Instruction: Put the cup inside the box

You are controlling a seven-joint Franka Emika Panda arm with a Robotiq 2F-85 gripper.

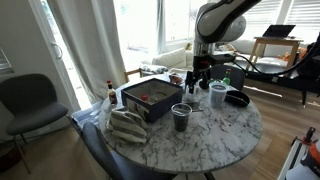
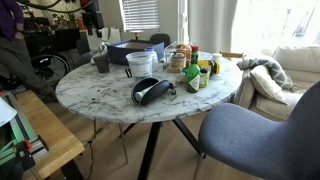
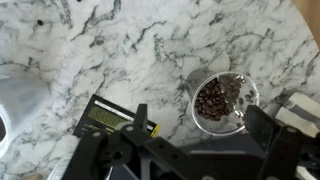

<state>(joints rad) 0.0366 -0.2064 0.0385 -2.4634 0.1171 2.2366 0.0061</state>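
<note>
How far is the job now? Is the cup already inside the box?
Nothing looks done yet: the cup stands on the marble table, outside the blue box. In hand: the gripper is open and empty above the table, and the wrist view shows the cup just ahead of it. Left: grasp the cup, lift it and set it in the box.

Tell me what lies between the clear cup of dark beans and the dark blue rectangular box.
Nothing: in an exterior view, only a short stretch of bare marble tabletop separates the cup from the box.
</note>
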